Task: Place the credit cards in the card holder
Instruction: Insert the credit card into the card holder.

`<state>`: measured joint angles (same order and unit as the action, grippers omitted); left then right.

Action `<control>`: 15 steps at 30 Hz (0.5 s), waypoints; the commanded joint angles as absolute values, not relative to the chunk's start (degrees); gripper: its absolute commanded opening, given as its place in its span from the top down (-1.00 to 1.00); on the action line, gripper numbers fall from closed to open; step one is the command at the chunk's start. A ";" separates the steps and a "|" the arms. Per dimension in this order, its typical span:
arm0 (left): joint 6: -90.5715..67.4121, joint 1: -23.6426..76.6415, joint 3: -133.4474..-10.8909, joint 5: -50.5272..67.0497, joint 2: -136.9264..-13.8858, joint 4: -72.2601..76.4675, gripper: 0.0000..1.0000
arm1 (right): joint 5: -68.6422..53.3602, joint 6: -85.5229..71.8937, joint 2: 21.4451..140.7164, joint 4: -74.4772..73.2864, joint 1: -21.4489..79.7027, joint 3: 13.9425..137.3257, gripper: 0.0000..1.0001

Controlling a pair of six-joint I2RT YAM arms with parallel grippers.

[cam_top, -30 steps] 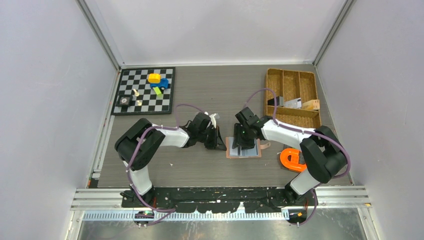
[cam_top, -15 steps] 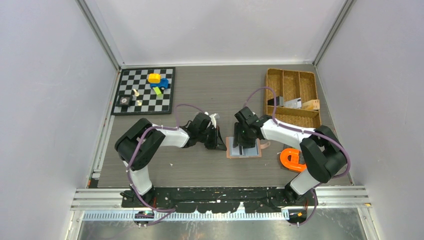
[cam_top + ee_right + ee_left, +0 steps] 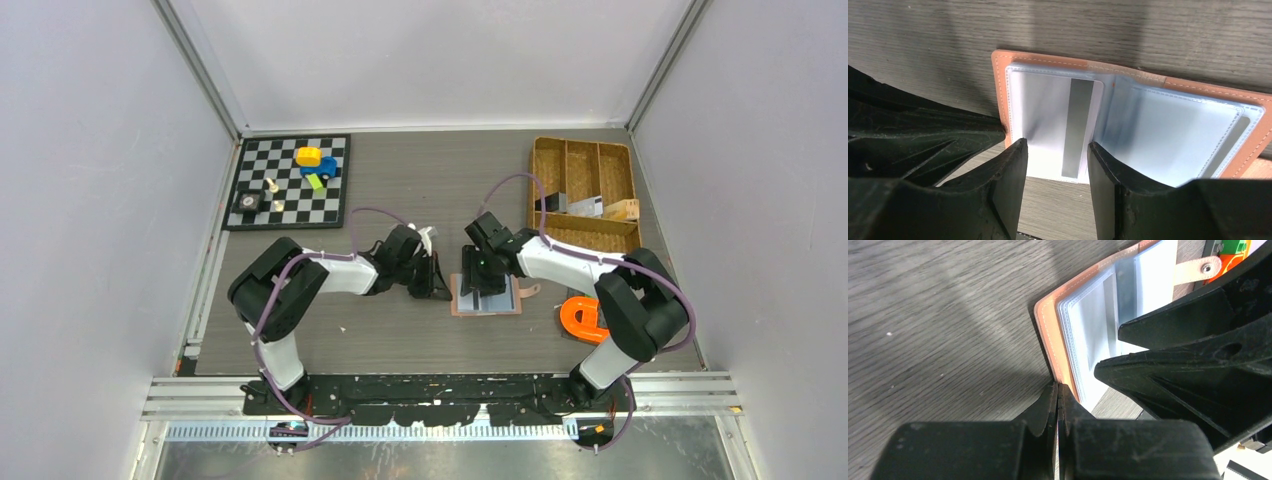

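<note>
The salmon-pink card holder (image 3: 505, 301) lies open on the table, its clear inner sleeves facing up (image 3: 1173, 125). A pale card with a grey stripe (image 3: 1074, 125) sits in the left sleeve. My left gripper (image 3: 443, 292) is shut on the holder's left cover edge (image 3: 1047, 335), fingertips together (image 3: 1057, 390). My right gripper (image 3: 483, 284) hovers low over the holder, open and empty (image 3: 1057, 142), its fingers either side of the striped card. More cards, one pale (image 3: 586, 206) and one dark (image 3: 547, 203), lie in the wicker tray.
The wicker tray (image 3: 585, 160) stands at the back right with a small tan box (image 3: 622, 209) in it. An orange ring-shaped object (image 3: 585, 318) lies right of the holder. A chessboard (image 3: 290, 182) with toys is at the back left.
My right gripper has shifted slightly left and away over the open holder. The left gripper and the holder have stayed in place.
</note>
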<state>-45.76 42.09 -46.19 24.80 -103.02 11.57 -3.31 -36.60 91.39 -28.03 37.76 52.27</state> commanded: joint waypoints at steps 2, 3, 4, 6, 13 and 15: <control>-41.59 40.54 -43.98 17.04 -103.20 3.51 1.00 | -6.15 -36.01 89.39 -24.29 39.48 56.29 -0.07; -41.53 40.02 -43.63 17.05 -102.84 3.45 1.00 | -5.87 -35.83 88.86 -24.92 39.52 56.88 -0.10; -41.42 39.42 -43.25 17.03 -102.49 3.39 1.00 | -5.61 -35.59 88.19 -26.00 39.53 57.38 -0.13; -41.19 38.34 -42.65 17.14 -101.53 3.27 1.00 | -4.96 -35.09 86.69 -27.67 39.50 58.58 -0.18; -39.11 35.10 -42.01 17.97 -97.77 0.22 0.98 | 8.97 -31.03 82.88 -41.29 38.11 67.38 -0.46; -38.52 34.13 -42.09 18.23 -95.76 -2.47 0.80 | 13.12 -29.76 82.04 -45.05 35.51 69.70 -0.49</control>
<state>-42.72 35.88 -43.68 22.55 -98.45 7.07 2.11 -33.43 85.43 -36.05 38.81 64.12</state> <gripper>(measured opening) 0.038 0.733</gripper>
